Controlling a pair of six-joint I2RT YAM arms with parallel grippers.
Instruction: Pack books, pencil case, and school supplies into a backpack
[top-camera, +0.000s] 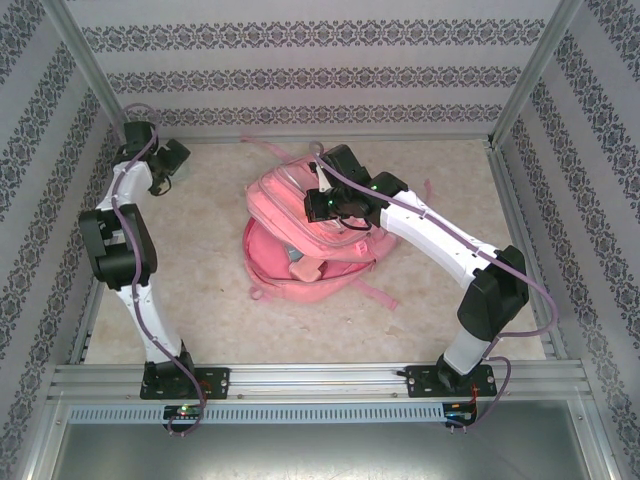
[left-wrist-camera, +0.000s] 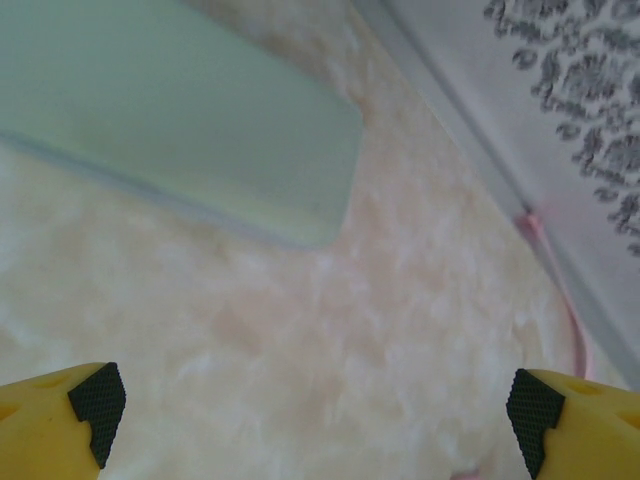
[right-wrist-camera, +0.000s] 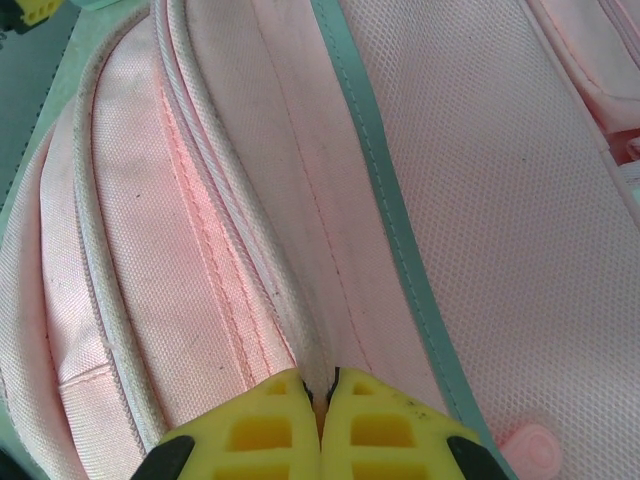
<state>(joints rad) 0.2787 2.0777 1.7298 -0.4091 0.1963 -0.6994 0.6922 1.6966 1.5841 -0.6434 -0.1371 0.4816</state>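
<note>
I see the pink backpack (top-camera: 275, 200) lying in the middle of the table (top-camera: 210, 280). My right gripper (right-wrist-camera: 322, 400) sits on top of it, fingers squeezed tight together on a seam. I cannot tell if they pinch the cloth. My left gripper (left-wrist-camera: 315, 405) is by the far left corner, fingers wide apart, holding nothing. The mint-green pencil case (left-wrist-camera: 180, 110) lies on the table just ahead of it.

1. Backpack (top-camera: 280, 205): pink, with pale teal trim.
2. Pencil case (left-wrist-camera: 180, 110): pale mint green.
3. Worktop (top-camera: 210, 290): mottled cream and pink, marble-like.
4. Walls (top-camera: 300, 60): white with bands of dark floral pattern.
</note>
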